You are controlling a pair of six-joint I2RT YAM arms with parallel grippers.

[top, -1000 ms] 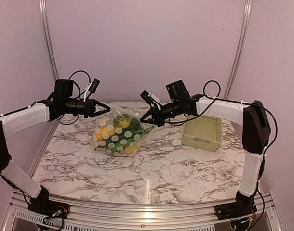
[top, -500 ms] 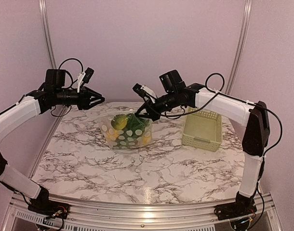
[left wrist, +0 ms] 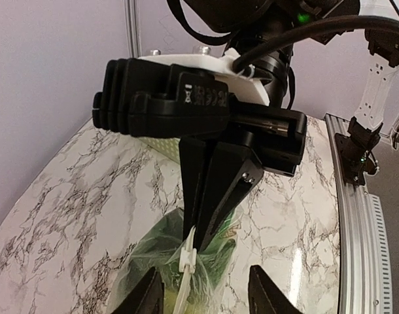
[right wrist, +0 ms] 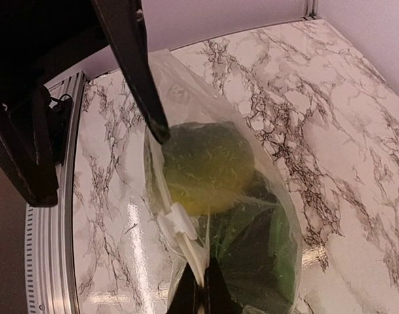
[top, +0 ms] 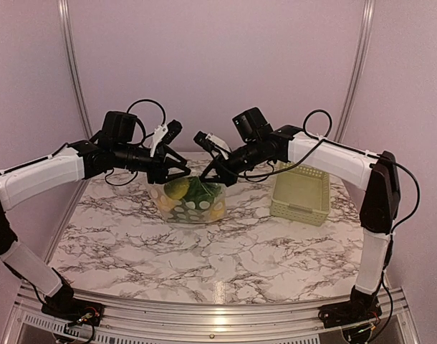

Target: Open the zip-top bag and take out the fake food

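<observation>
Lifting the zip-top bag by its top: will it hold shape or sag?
Probably floppy: the zip-top bag is thin, crinkled film. The fake food sits low inside, so it would likely sag and swing under the right gripper.

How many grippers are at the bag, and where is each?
2. The right gripper is shut on the top edge of the bag, from the right. The left gripper is open, one finger on either side of that edge, from the left. Neither is hidden.

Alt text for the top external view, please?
The right gripper pinches the top of a clear, white-dotted plastic zip-top bag holding yellow and green toy food. The open left gripper faces it; a pale green slotted basket sits nearby.
</observation>
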